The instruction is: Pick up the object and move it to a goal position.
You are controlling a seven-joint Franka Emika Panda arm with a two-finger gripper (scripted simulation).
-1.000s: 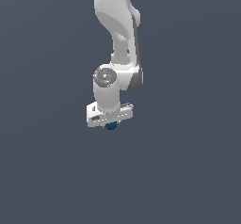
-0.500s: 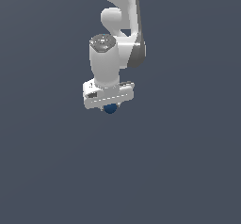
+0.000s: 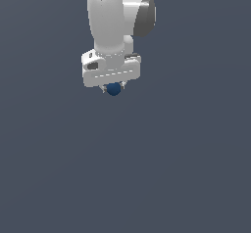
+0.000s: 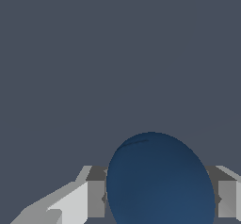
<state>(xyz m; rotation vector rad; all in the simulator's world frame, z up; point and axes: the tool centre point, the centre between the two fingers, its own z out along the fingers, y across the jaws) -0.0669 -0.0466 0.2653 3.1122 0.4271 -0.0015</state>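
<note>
Ball: the dark blue ball (image 4: pixel 160 180) is filling the near part of the wrist view, plain and smooth, with a faint darker arc showing near its upper curve.
Grip: the gripper (image 3: pixel 113 88) is clamping the ball, and the wrist view is showing a grey finger pad (image 4: pixel 95 198) touching one flank and a second pad pressing the opposite flank.
Fingers: in the exterior view only the short tips are peeking out on either side of the ball, just under the white hand.
Ball in the exterior view: the ball (image 3: pixel 114 88) is sitting tight against the underside of the hand, much narrower than the hand is wide, and nothing is touching it from below.
Hand: the white hand body (image 3: pixel 111 70) is hanging broadside to the camera, with a dark slot showing on its face toward the exterior view's left.
Arm: the white arm (image 3: pixel 110 19) is standing roughly upright above the hand and running off the top of the exterior view, with a grey joint cap bulging toward the exterior view's right.
Surface: the flat slate-grey ground (image 3: pixel 186 168) is spreading across everything behind and below the arm.
Bench edges: no edge or corner of any bench is showing in either view, so I cannot tell where the ball sits relative to them.
Height: no shadow or contact is showing beneath the ball in either view.
</note>
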